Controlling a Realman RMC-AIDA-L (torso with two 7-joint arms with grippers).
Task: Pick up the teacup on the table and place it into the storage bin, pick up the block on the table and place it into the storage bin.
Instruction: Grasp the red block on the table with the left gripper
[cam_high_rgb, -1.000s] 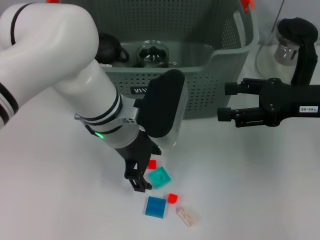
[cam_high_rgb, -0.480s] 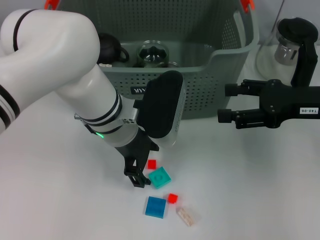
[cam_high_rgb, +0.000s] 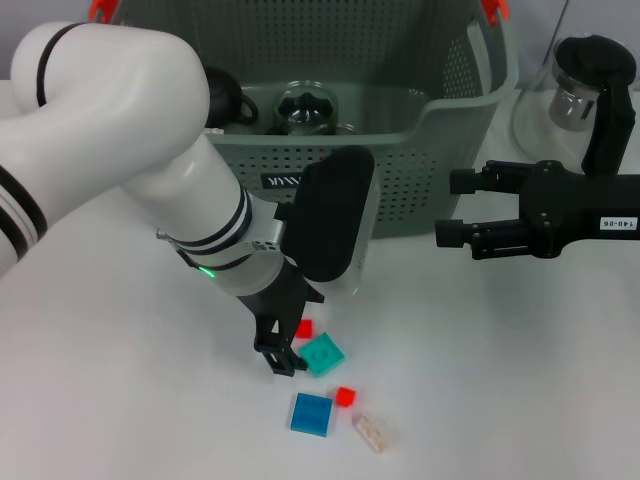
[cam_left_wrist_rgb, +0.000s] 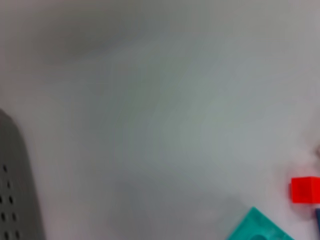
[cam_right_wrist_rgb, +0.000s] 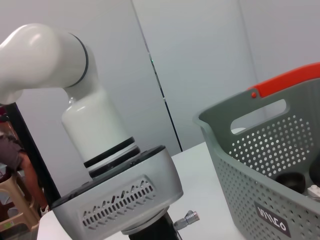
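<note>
Five small blocks sit near the front edge of the bench, and my left pincer (cam_high_rgb: 283, 355) is down among them, tips at the bench surface touching or just beside the teal block (cam_high_rgb: 321, 354), which I judge is the one I'm after. Its fingers look wide open alongside the teal block's edge, not yet clamped on it, though the wrist housing hides part of them, so take that as a reading. Count of blocks: one teal, one blue block (cam_high_rgb: 311, 414) nearer the front edge, two small red blocks (cam_high_rgb: 304, 328) and (cam_high_rgb: 345, 396), one pale translucent block (cam_high_rgb: 372, 433). The left wrist view shows the teal corner (cam_left_wrist_rgb: 260, 228), one red cube (cam_left_wrist_rgb: 305, 189) and part of the bin's wall, no fingers of mine. One storage bin (cam_high_rgb: 440, 110) stands toward the back edge, well apart from the blocks, so the carry will be up and back over its front wall. Inside it I see two dark rounded items, one of them likely the teacup (cam_high_rgb: 306, 105); cannot tell which for sure. My right pincer (cam_high_rgb: 447, 206) hangs idle off to the right side, fingers spread apart, holding nothing, just in front of the bin's right corner. One glass jar (cam_high_rgb: 578, 95) stands by the back right corner, outside the bin.
</note>
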